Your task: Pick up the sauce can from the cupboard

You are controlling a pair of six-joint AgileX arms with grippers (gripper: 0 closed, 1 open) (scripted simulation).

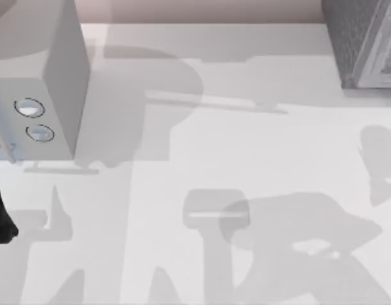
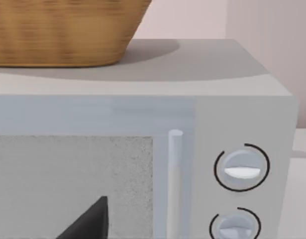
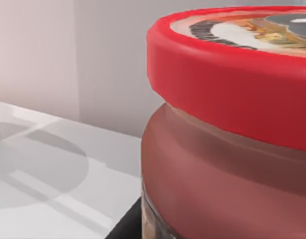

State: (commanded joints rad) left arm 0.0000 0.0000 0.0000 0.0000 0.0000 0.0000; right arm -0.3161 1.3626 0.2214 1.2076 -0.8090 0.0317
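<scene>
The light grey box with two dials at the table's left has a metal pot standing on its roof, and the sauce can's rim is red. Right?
Not quite. The left wrist view shows a woven basket, not a metal pot, on the light grey box. The sauce can does have a red rim.

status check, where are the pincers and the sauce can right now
Right wrist view close up against sauce can, red rim up. Left wrist view faces grey box with dials, basket on top. Cupboard at table's far right corner. Nothing seen blocking.
</scene>
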